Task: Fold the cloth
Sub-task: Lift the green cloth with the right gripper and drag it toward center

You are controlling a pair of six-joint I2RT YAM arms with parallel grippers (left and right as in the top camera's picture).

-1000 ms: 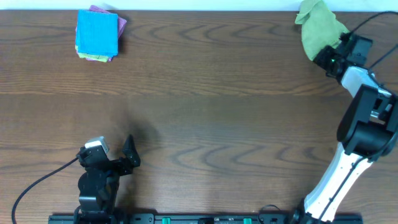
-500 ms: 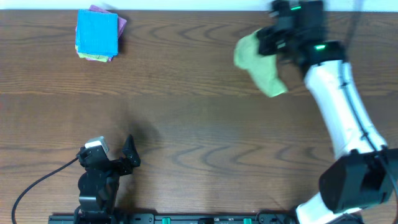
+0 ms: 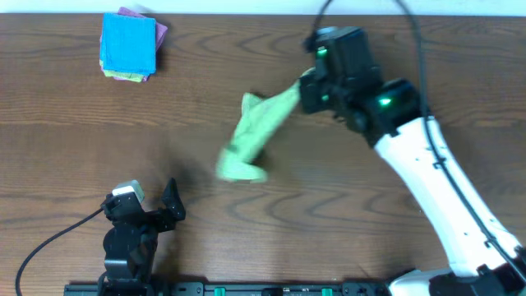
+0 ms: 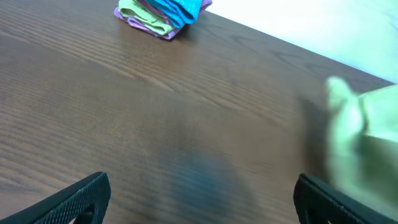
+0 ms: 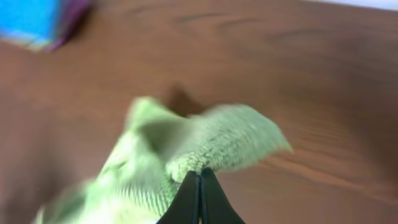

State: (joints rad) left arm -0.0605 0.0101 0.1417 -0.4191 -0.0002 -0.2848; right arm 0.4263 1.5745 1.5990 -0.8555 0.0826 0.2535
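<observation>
Our right claw [image 5: 200, 182] is pinched tight on one edge of the green cloth [image 3: 253, 131]. The cloth hangs blurred below and to the left of it, over the tabletop [image 3: 353, 210]. Our left claw [image 4: 202, 198] stands wide apart, holding nothing, and the cloth is ahead of it to the right. A folded stack [image 3: 129, 45] lies far ahead of it.
</observation>
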